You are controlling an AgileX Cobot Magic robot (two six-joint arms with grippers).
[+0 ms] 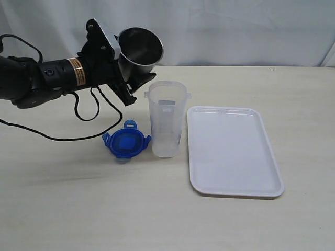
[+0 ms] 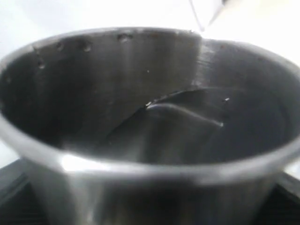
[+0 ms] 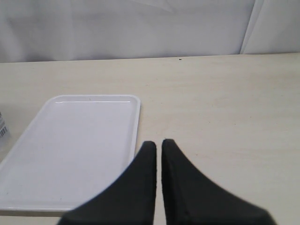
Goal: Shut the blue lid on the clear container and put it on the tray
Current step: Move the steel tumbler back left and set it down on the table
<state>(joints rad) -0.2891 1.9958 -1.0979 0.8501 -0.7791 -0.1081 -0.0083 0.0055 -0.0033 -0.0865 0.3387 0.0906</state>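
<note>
Exterior: left gripper (image 1: 128,73) grips a tilted steel cup (image 1: 140,52) near the top of the clear container (image 1: 166,123), which stands open between the loose blue lid (image 1: 125,142) and the tray (image 1: 233,151); lidding and placing are both left to do. Left wrist: mostly the cup's inside shows. Right wrist: right gripper (image 3: 158,150) pinched together, empty, by the tray's edge.

L fingers (image 1: 127,94) raised, gripping; R fingers (image 3: 136,192) closed tight

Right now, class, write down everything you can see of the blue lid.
The blue lid is a small rounded-square piece of blue plastic with a darker centre and snap flaps splayed outward. It lies flat on the table, off the clear container, close beside that container's base on the left in the exterior view. Nothing holds it.
</note>
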